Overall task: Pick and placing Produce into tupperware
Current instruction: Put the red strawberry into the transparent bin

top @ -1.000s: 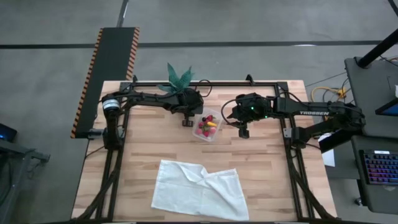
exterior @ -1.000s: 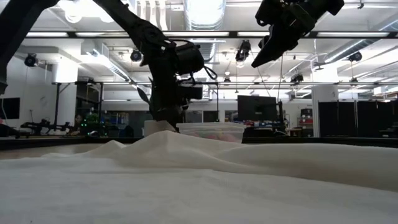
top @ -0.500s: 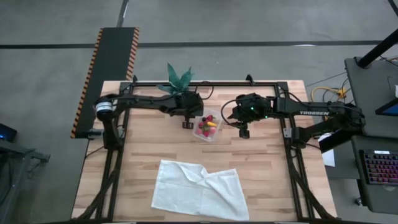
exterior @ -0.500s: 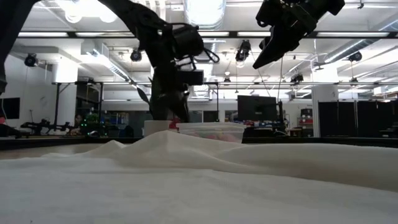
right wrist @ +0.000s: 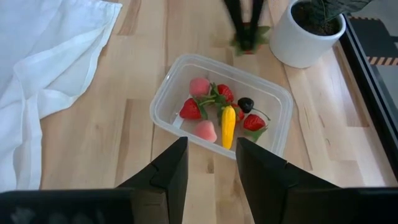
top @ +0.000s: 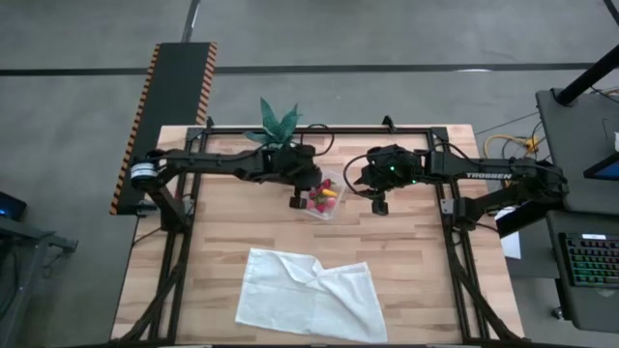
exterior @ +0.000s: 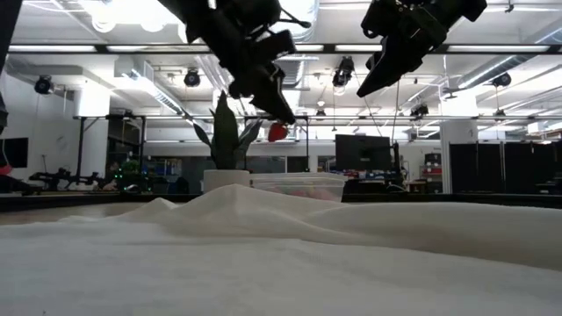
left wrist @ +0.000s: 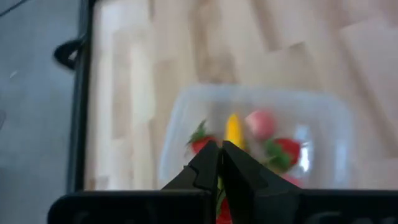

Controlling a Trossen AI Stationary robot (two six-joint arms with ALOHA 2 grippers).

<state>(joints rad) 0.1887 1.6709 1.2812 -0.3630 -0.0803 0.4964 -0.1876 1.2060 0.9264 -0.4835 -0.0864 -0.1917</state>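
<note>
The clear tupperware (right wrist: 186,74) stands on the wood table and holds several red strawberry pieces, a yellow piece (right wrist: 228,126) and a dark berry (right wrist: 245,104). My left gripper (right wrist: 246,26) hangs in the air at the tupperware's left side, shut on one more strawberry (right wrist: 247,43). In the low view this gripper (exterior: 283,117) is well above the tupperware (exterior: 299,183). My right gripper (right wrist: 211,163) is open and hovers high to the right of the tupperware (top: 336,181). My left gripper pinches the red strawberry (exterior: 277,132) between its two fingertips (exterior: 286,112), coming from above and slanting down. The strawberry hangs just under the tips, lifted clear of the table, its green leaves spread around the fingers in the right wrist view.
A green plant in a white pot (right wrist: 308,31) stands on the table just behind the tupperware, close to my left arm. A crumpled white cloth (top: 308,293) lies toward the near edge. Bare wood lies between the cloth and the tupperware.
My left gripper has risen from table height beside the tupperware to well above it, shifting a little toward the tupperware and the near edge. It stayed shut and carried the red strawberry up, clear of the table. My right arm kept still.
</note>
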